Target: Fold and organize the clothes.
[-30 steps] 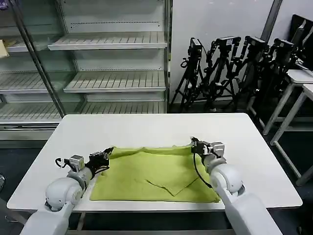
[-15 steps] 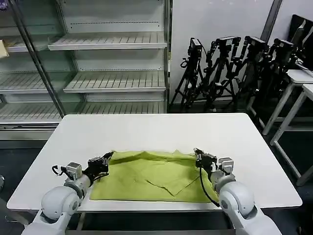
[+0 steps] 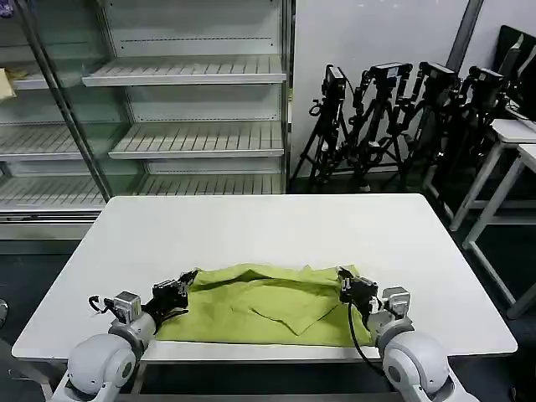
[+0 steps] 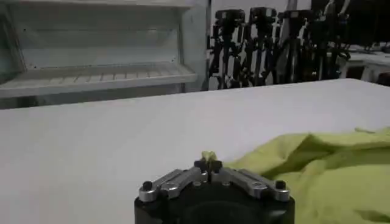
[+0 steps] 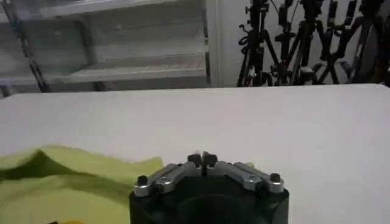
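Both the left gripper (image 3: 186, 280) and right gripper (image 3: 342, 277) have jaws pinched on the thin lime-green T-shirt (image 3: 264, 306); soft fabric could slip mid-fold.

head overhead; wrists low, facing shelves (image 3: 193, 75)

both tools (image 3: 186, 279) (image 3: 342, 275) pinched closed, low.

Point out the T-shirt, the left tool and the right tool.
T-shirt (image 3: 260, 314): head view, middle of the cloth.
Left tool (image 3: 186, 280): head view, between its fingertips.
Right tool (image 3: 342, 279): head view, between its fingertips.
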`<state>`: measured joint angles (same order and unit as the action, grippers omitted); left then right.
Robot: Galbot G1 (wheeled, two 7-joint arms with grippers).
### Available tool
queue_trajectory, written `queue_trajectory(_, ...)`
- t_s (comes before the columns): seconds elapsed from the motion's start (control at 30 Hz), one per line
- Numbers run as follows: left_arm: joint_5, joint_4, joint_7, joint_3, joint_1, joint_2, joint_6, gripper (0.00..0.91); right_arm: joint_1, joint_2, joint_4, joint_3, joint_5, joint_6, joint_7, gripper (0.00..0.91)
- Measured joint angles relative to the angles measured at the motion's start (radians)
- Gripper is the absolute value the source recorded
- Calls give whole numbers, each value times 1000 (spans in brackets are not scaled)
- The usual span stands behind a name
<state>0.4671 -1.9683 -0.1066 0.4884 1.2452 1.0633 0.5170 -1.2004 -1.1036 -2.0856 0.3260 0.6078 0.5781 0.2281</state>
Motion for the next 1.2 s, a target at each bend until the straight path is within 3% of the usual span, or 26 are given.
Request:
queue_trajectory(0.87,-6,-23,-5,24,50,-24,2,20,-72,7,-40,26,-4,0,-2,0)
queue_trajectory(0.9,-8,-24,-6,23,53,-24,2,564,-73,7,-40,26,-6,0,-3,20)
queue_trajectory(0.93,-11,-26,-6,21,55,-23,2,907,-75,7,-40,26,-8,0,-3,605)
queue_trajectory(0.97,-13,-28,-7,20,56,-22,4,907,-77,8,-40,26,-10,0,-3,907)
queue_trajectory(1.2,-22,-46,9,27,66,-18,11,907,-93,13,-51,42,-18,0,-6,907)
